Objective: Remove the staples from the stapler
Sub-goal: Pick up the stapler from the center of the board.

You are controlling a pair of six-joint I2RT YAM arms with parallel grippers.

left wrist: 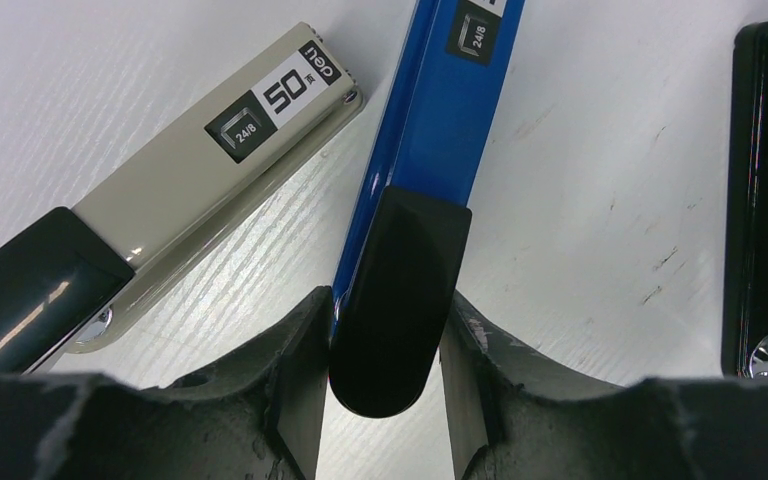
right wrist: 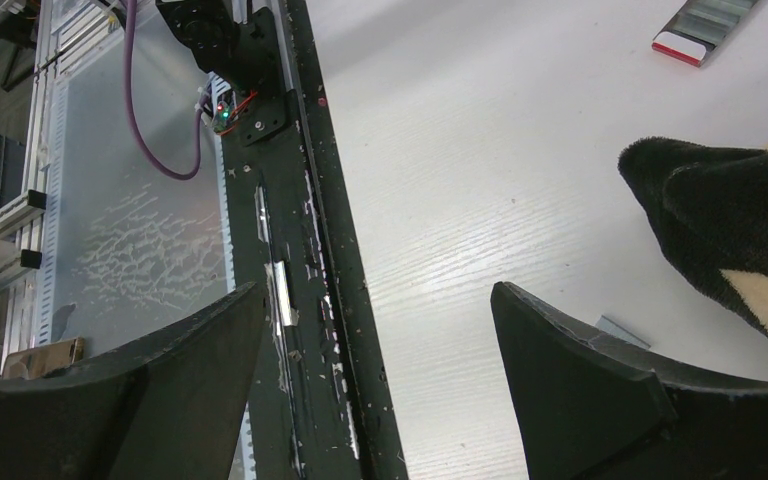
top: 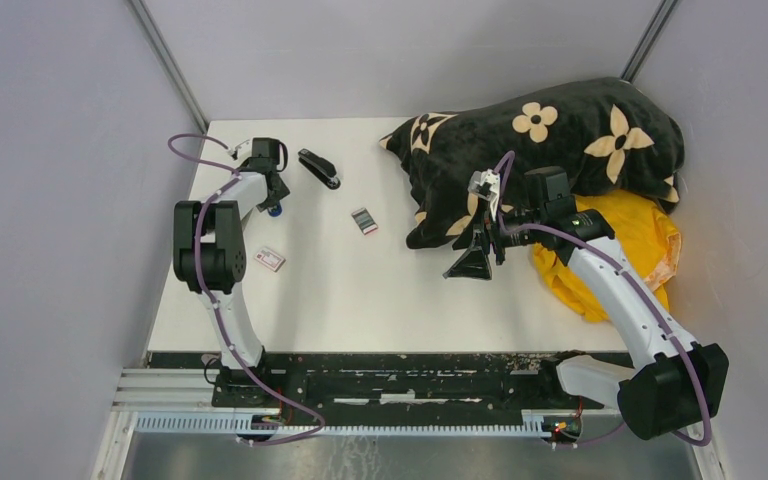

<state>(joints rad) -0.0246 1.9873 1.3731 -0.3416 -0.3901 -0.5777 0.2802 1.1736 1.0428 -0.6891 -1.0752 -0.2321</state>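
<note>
In the left wrist view my left gripper (left wrist: 385, 300) is part open around the black rear end of a blue stapler (left wrist: 430, 120) that lies on the white table. A beige stapler (left wrist: 220, 150) lies to its left and a black stapler (left wrist: 760, 200) at the right edge. In the top view my left gripper (top: 274, 198) is at the far left of the table and the black stapler (top: 318, 168) lies beside it. My right gripper (top: 472, 262) (right wrist: 378, 292) is open and empty over the table's middle right. A short grey strip (right wrist: 620, 331), possibly staples, lies by its right finger.
Two small red-and-white boxes (top: 364, 221) (top: 271, 260) lie on the table; one also shows in the right wrist view (right wrist: 705, 28). A black flowered blanket (top: 550, 150) and a yellow cloth (top: 630, 250) cover the far right. The table's black front rail (right wrist: 300, 250) shows in the right wrist view.
</note>
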